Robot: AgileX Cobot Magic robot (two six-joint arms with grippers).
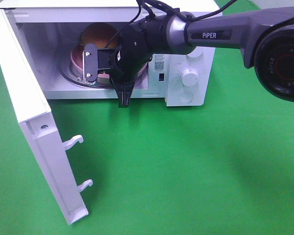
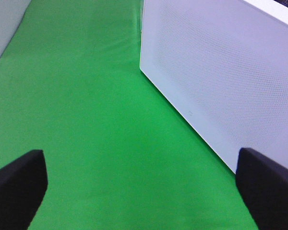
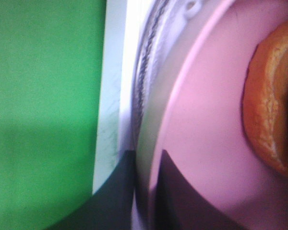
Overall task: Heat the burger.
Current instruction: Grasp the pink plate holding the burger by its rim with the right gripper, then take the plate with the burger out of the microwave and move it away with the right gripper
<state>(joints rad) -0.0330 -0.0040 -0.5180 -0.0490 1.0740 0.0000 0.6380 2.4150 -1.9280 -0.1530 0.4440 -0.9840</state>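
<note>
Burger point(image 1: 99, 33) sits on a pink plate point(image 1: 74, 59) inside the microwave point(image 1: 196, 58), on the glass turntable point(image 1: 68, 76); only the bun top shows behind the right arm.

Left to right across the worktop point(image 1: 186, 171):

- Microwave door point(image 1: 34, 127) swung fully open toward the near left, its two white latch hooks point(image 1: 73, 142) sticking out over the green cloth.
- Left claw point(image 2: 139, 191): not seen from above. Wrist view shows both dark fingers point(image 2: 17, 187) spread wide, nothing between them, green cloth below and the meshed door panel point(image 2: 221, 81) just beside.
- Cavity open, plate toward its left half, plate rim near the front sill.
- Right claw point(image 3: 146, 163): arm reaches in from the right, wrist at the cavity mouth. Wrist view shows the two fingers point(image 3: 175, 191) drawn close, one either side of the plate's rim. Clenched on the plate edge, bun point(image 3: 269, 115) further in on the plate.
- Control panel with two white knobs point(image 1: 189, 77) at the microwave's right end.
</note>
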